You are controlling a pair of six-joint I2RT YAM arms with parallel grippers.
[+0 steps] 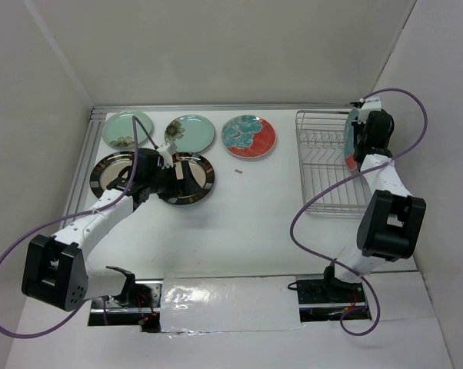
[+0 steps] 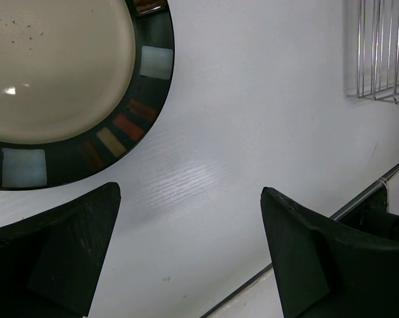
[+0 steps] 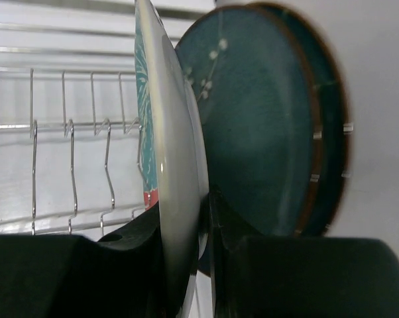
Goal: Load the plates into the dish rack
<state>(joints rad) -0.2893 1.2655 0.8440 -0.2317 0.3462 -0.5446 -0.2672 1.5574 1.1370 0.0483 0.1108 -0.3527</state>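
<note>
Five plates lie flat at the back left: two mint green [image 1: 128, 129] [image 1: 189, 133], one red-orange with teal flowers [image 1: 249, 136], and two cream with dark striped rims [image 1: 114, 173] [image 1: 194, 181]. My left gripper [image 1: 179, 171] hovers over the right cream plate [image 2: 60, 86]; it is open [image 2: 191, 189], with only bare table between its fingers. My right gripper [image 1: 362, 138] is shut [image 3: 206, 199] on a red-orange flowered plate [image 3: 166, 165], held upright on edge over the far right end of the dish rack [image 1: 324, 165]. Two dark teal plates [image 3: 266, 132] [image 3: 331, 112] stand upright just beyond it.
A small dark scrap [image 1: 238, 172] lies on the white table between the plates and the rack. Rack dividers [image 3: 70, 165] left of the held plate hold nothing. White walls enclose the back and both sides. A metal rail [image 1: 93, 142] runs along the table's left edge.
</note>
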